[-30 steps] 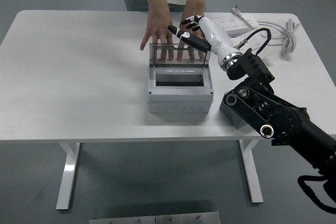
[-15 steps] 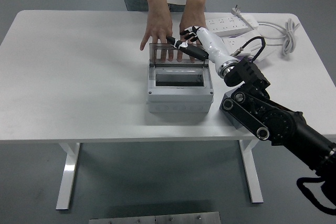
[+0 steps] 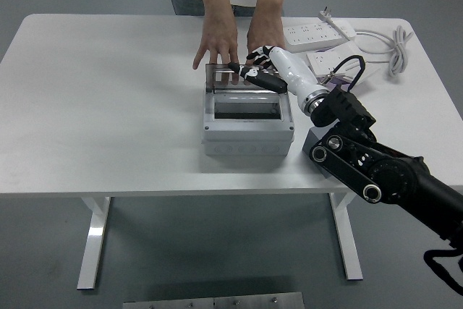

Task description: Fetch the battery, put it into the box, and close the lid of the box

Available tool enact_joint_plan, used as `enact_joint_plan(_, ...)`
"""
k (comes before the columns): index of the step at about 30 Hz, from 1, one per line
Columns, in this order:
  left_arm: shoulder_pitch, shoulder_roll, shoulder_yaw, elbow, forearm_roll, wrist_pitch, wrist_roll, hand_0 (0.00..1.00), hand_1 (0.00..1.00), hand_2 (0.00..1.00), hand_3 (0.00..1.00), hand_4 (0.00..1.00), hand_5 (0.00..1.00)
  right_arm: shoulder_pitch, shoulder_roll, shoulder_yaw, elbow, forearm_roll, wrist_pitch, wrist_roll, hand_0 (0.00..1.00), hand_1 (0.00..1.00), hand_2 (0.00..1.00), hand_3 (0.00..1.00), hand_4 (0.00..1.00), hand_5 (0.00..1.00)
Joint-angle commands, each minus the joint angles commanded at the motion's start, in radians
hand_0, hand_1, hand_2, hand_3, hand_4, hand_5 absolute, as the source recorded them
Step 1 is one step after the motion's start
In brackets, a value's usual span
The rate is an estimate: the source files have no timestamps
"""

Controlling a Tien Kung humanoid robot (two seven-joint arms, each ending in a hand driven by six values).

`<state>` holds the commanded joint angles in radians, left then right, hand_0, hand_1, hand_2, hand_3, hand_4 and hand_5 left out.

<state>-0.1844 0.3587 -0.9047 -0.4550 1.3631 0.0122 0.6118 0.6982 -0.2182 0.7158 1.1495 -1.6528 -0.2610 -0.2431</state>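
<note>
Right hand (image 3: 255,72) fingers extended, holding nothing, against raised lid (image 3: 244,77) of box (image 3: 248,116) mid-surface; could pinch person's hands (image 3: 217,40) behind.

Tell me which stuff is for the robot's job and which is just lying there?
For the job:
box
lid, standing open
right hand, at the lid
person's hands, behind the box

Just lying there:
power strip
white cable
</note>
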Motion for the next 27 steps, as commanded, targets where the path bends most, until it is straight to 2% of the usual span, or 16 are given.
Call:
enact_joint_plan(5, 0.003, 0.002, 0.004, 0.0, -0.006, 0.004, -0.002, 0.632, 0.698, 0.573, 0.541, 0.5, 0.002, -0.009, -0.018, -0.005, 0.025, -0.002, 0.002, -0.009, 0.657, 0.532, 0.609, 0.659, 0.998, 0.998)
enact_joint_plan(6, 0.003, 0.002, 0.004, 0.0, -0.007, 0.005, -0.002, 0.632, 0.698, 0.573, 0.541, 0.5, 0.002, -0.01, -0.021, -0.005, 0.03, -0.003, 0.002, -0.011, 0.617, 0.505, 0.591, 0.646, 0.998, 0.998)
enact_joint_plan(11, 0.006, 0.003, 0.008, 0.001, -0.013, 0.008, -0.004, 0.632, 0.698, 0.573, 0.541, 0.5, 0.002, -0.017, -0.034, -0.008, 0.053, -0.01, 0.008, -0.021, 0.617, 0.505, 0.591, 0.646, 0.998, 0.998)
enact_joint_plan(12, 0.006, 0.003, 0.008, 0.001, -0.014, 0.009, -0.005, 0.632, 0.698, 0.573, 0.541, 0.5, 0.002, -0.018, -0.036, -0.009, 0.056, -0.011, 0.009, -0.022, 0.573, 0.488, 0.583, 0.641, 0.998, 0.998)
enact_joint_plan(14, 0.008, 0.003, 0.009, 0.001, -0.016, 0.009, -0.005, 0.632, 0.698, 0.573, 0.541, 0.5, 0.002, -0.022, -0.04, -0.011, 0.063, -0.012, 0.011, -0.025, 0.573, 0.488, 0.583, 0.641, 0.998, 0.998)
enact_joint_plan(23, 0.009, 0.0, 0.012, 0.001, -0.019, 0.01, -0.006, 0.632, 0.698, 0.573, 0.541, 0.5, 0.002, -0.04, -0.043, -0.012, 0.082, -0.025, 0.016, -0.033, 0.567, 0.484, 0.578, 0.638, 0.998, 0.998)
enact_joint_plan(24, 0.009, 0.0, 0.012, 0.001, -0.02, 0.01, -0.006, 0.632, 0.698, 0.573, 0.541, 0.5, 0.002, -0.044, -0.042, -0.009, 0.083, -0.028, 0.018, -0.034, 0.531, 0.471, 0.575, 0.638, 0.998, 0.998)
enact_joint_plan(27, 0.01, -0.002, 0.013, 0.0, -0.02, 0.009, -0.005, 0.632, 0.698, 0.573, 0.541, 0.5, 0.002, -0.059, -0.036, 0.002, 0.084, -0.039, 0.023, -0.037, 0.531, 0.471, 0.575, 0.638, 0.998, 0.998)
